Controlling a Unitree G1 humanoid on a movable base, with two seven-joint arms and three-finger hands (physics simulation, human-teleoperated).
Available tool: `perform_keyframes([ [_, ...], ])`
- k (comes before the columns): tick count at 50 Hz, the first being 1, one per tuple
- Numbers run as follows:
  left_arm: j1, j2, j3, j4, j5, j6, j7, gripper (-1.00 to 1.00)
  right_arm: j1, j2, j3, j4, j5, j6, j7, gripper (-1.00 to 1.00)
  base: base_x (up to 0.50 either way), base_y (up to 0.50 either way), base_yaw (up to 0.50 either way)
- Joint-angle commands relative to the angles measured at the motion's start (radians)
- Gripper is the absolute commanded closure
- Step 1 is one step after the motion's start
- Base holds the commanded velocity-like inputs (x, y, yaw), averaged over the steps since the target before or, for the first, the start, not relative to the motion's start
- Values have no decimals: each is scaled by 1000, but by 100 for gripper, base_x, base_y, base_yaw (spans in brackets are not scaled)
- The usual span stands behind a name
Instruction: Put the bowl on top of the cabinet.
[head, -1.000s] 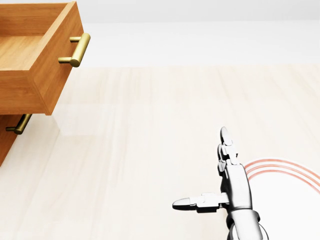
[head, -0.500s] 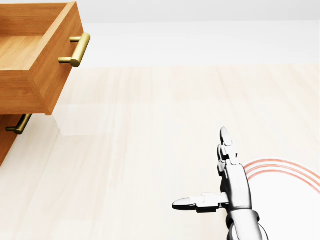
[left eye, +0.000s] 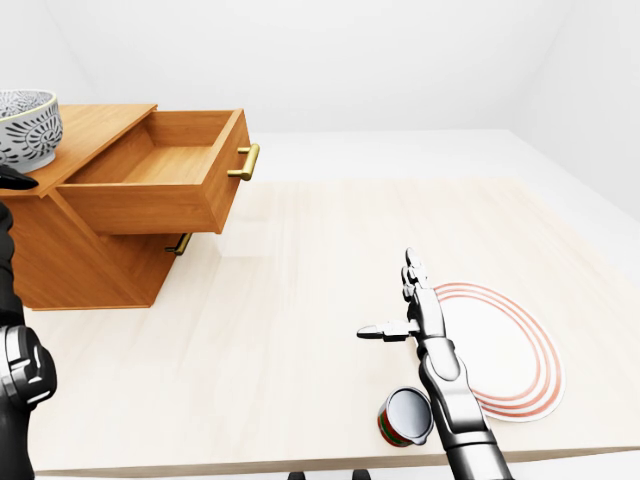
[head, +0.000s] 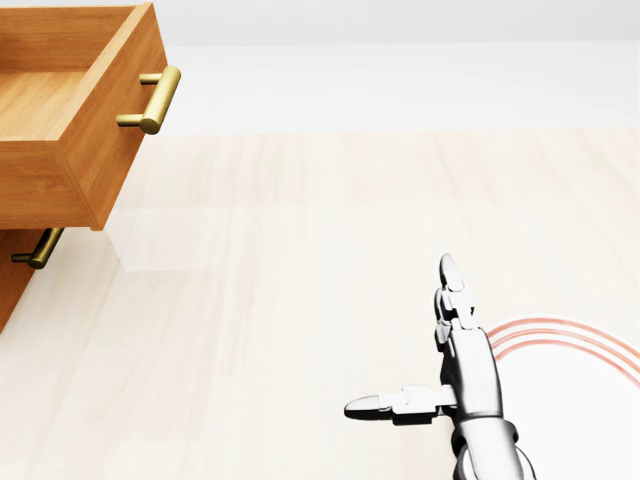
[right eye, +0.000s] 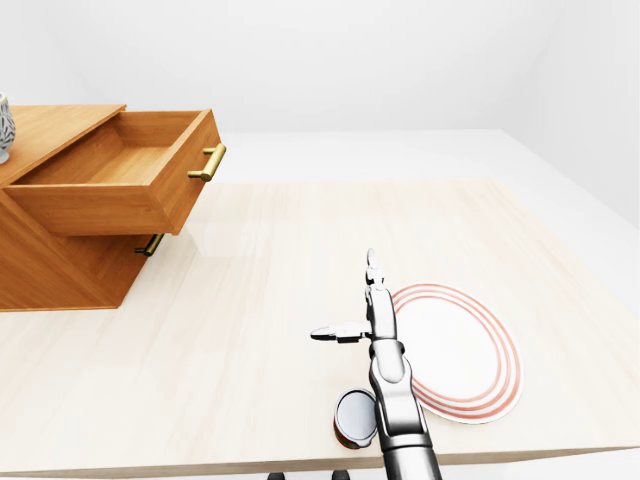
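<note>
Bowl (left eye: 24, 128) atop cabinet (left eye: 90, 262), cropped; right hand (left eye: 418, 318) spread wide; left hand (left eye: 14, 181) unreadable.

bowl (left eye: 22, 128) on cabinet (left eye: 90, 262) top, far left; plate (left eye: 505, 352) on table (left eye: 290, 290) at right, can (left eye: 404, 416) just left of it.

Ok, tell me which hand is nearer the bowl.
Left. The left hand shows just under the bowl on the cabinet, at the left-eye view's left edge; the right hand hangs open far right, beside the plate.
</note>
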Motion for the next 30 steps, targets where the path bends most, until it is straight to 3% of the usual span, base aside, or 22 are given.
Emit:
perform_keyframes([
  [1, 26, -13, 29, -97, -110, 0, 0, -100, -3, 1, 1, 9, -2, -3, -1, -100, 0, 0, 0],
  [6, 41, -10, 73, -243, -227, 0, 0, -100, 2, 1, 1, -3, -1, 1, -1, -100, 0, 0, 0],
  [9, 84, -13, 113, -420, -323, 0, 0, -100, 0, 1, 2, 1, -2, -2, -1, -100, 0, 0, 0],
  [13, 155, -28, 155, -657, -424, 0, -101, -100, 7, 2, 4, -13, -3, 6, -1, -100, 0, 0, 0],
  [23, 244, -43, 212, -1017, -544, 0, -243, -100, 9, 1, 4, -18, -4, 6, 0, -100, 0, 0, 0],
  [30, 293, -54, 233, -1170, -578, 0, -281, -100, 11, 2, 5, -21, -5, 6, 1, -100, 0, 0, 0],
])
